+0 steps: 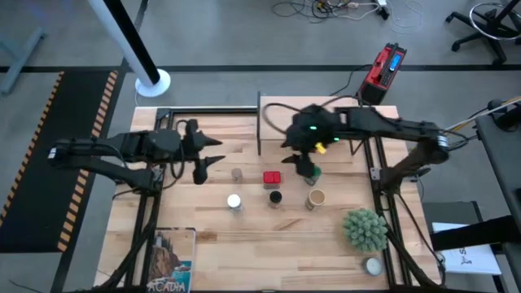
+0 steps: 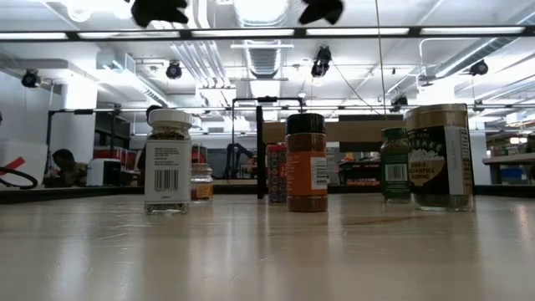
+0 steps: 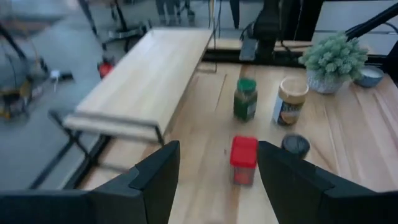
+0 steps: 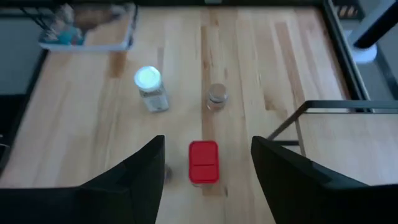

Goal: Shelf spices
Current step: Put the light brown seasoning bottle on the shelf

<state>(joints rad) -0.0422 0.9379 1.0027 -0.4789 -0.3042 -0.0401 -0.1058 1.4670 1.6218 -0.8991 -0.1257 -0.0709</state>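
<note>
Six spices stand on the table: a grey-lidded jar (image 1: pixel 237 174), a red square tin (image 1: pixel 272 177), a white-lidded jar (image 1: pixel 234 202), a black-lidded jar (image 1: pixel 275 198), a tan cylinder (image 1: pixel 316 198) and a green-lidded jar (image 1: pixel 312 173). The light-wood shelf (image 1: pixel 216 130) stands at the far middle with nothing on it. My left gripper (image 1: pixel 208 153) hangs open near the shelf's near edge, left of the spices; its wrist view shows the red tin (image 3: pixel 243 159) ahead. My right gripper (image 1: pixel 303 156) hangs open just far of the green-lidded jar, with the red tin (image 4: pixel 203 162) left of its fingers.
A spiky green plant (image 1: pixel 365 229) and a flat white round tin (image 1: pixel 373 265) sit at the near right. A book (image 1: pixel 171 260) lies at the near left edge. Bare tabletop (image 1: pixel 269 244) lies near of the spices. A thin dark upright panel (image 1: pixel 259 122) bounds the shelf's left end.
</note>
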